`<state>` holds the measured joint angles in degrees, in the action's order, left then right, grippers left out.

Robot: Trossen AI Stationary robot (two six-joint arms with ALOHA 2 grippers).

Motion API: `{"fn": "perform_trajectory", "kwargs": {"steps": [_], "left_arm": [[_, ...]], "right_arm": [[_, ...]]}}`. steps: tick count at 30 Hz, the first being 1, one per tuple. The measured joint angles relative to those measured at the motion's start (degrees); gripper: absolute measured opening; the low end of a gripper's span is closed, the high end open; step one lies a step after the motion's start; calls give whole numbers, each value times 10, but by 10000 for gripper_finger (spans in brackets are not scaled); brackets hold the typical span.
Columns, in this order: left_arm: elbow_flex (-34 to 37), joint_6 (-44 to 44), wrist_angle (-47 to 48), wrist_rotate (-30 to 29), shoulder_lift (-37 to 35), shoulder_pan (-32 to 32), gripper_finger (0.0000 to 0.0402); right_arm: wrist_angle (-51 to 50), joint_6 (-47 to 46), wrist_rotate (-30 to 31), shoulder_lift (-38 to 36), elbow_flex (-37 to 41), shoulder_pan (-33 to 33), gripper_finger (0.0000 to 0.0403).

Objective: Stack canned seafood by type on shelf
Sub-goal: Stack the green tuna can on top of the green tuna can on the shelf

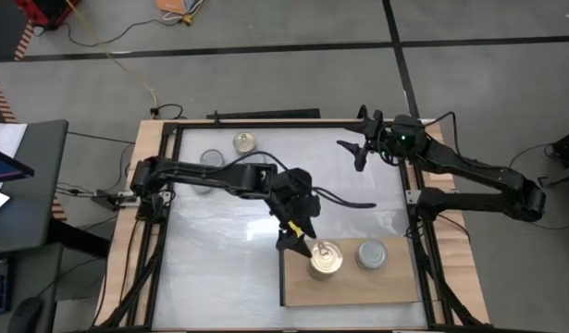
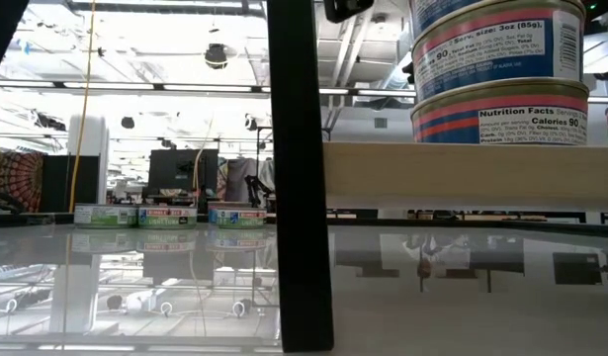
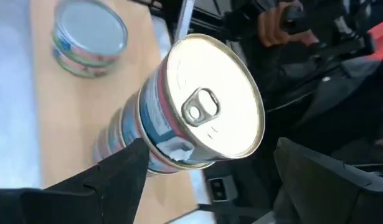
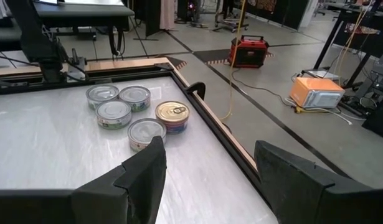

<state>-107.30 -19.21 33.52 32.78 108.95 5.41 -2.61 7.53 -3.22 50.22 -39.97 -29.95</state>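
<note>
Left gripper (image 1: 303,242), lower centre of high view, jaws wide apart beside gold-lid tin stack (image 1: 326,260) on board (image 1: 353,289). Grey-lid stack (image 1: 372,253) alongside. Right gripper (image 1: 352,148), upper right, jaws apart, empty. Loose tins (image 4: 130,114) upper left.

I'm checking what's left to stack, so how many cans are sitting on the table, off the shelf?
5, grouped together in the right wrist view: four silver-lidded cans and one gold-lidded can beside them. Others could be outside that view.

Five loose tins (image 4: 134,112) are counted: four silver-lidded, one gold-lidded. Two stacks (image 1: 326,260) are counted on one shelf (image 1: 358,287).
</note>
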Motion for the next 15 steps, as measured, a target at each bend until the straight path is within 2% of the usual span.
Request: {"fn": "perform_trajectory", "kwargs": {"steps": [4,5,9,11,15], "left_arm": [[-40,63,45,-66,0,-1,334],[-53,82,71,-105,-1,-2,333],[-79,163,184,-322,-10,17,323],[-79,171,231,-396,-13,31,316],[-78,177,256,-447,-12,51,299]], "right_arm": [[0,0,0,0,0,3,272],[0,0,0,0,0,4,272],[-2,3,0,0,0,10,272],[-2,5,0,0,0,12,272],[-2,9,-1,0,0,16,272]]}}
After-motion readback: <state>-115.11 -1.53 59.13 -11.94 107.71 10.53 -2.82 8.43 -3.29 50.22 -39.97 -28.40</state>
